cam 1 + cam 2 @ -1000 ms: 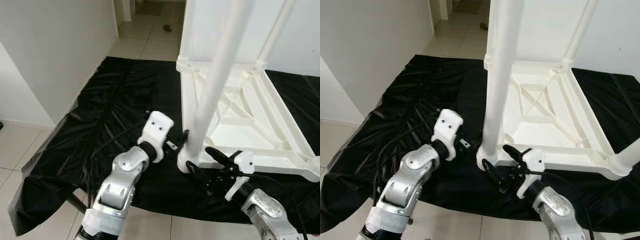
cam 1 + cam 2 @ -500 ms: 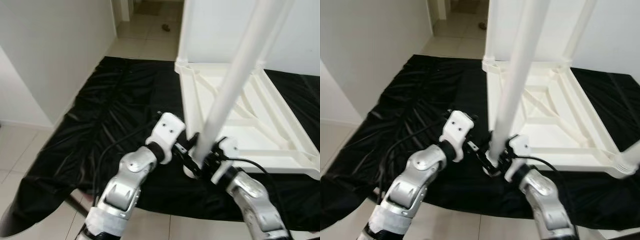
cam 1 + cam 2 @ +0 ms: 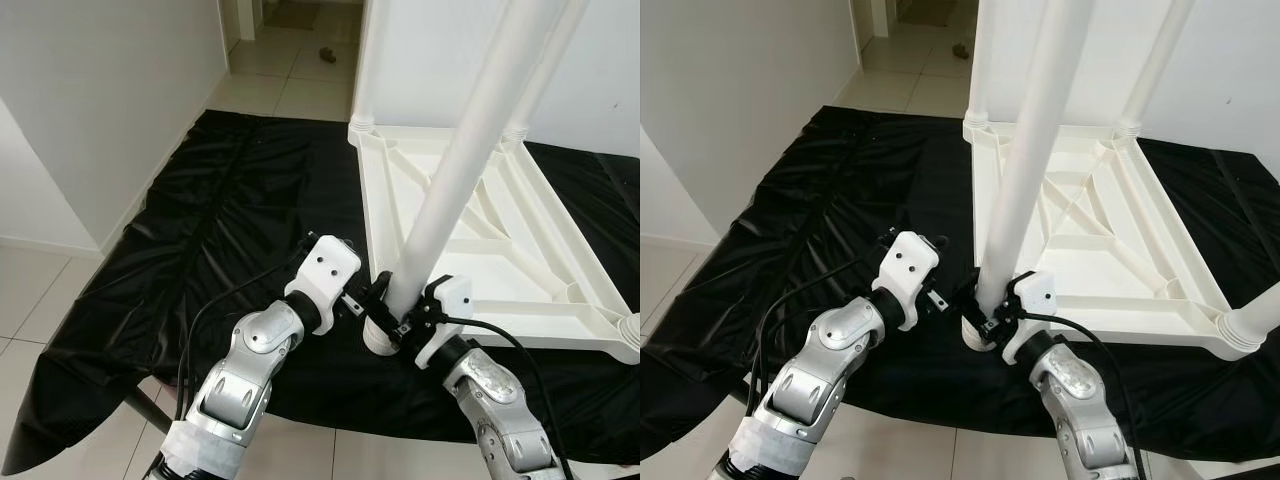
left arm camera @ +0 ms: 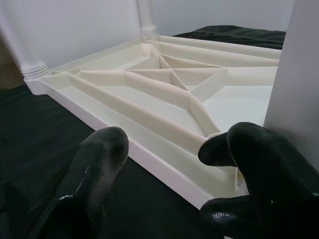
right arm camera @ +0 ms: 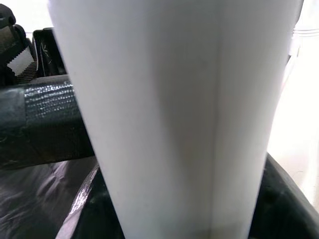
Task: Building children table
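White plastic is what the job is about: the children's table (image 3: pixel 500 235) lies upside down on a black sheet (image 3: pixel 210 230) spread over a work table, its ribbed underside facing up. Legs stand at the 2 far corners, another leg end shows at the near right corner, and the leg being fitted (image 3: pixel 455 190) rises from the near left corner of the tabletop.

Compared with 1 second ago, the right gripper (image 3: pixel 408 318) has come up from below the tabletop's near edge and closed in on the base of that leg. Its wrist view shows the white tube sitting between its 2 black fingers (image 5: pixel 40 119), so they now look clamped around the leg just above its socket. The leg itself leans a little more to the right than it did then.

The left gripper (image 3: pixel 368 300) sits just beside the same corner, on the leg's left side. Its fingers (image 4: pixel 99 159) are spread apart with only the tabletop's edge between them, gripping nothing.

My reading is that the leg is now held for seating or twisting into its corner socket, with the left arm placed to steady the corner. Whether the leg is fully home I cannot tell.
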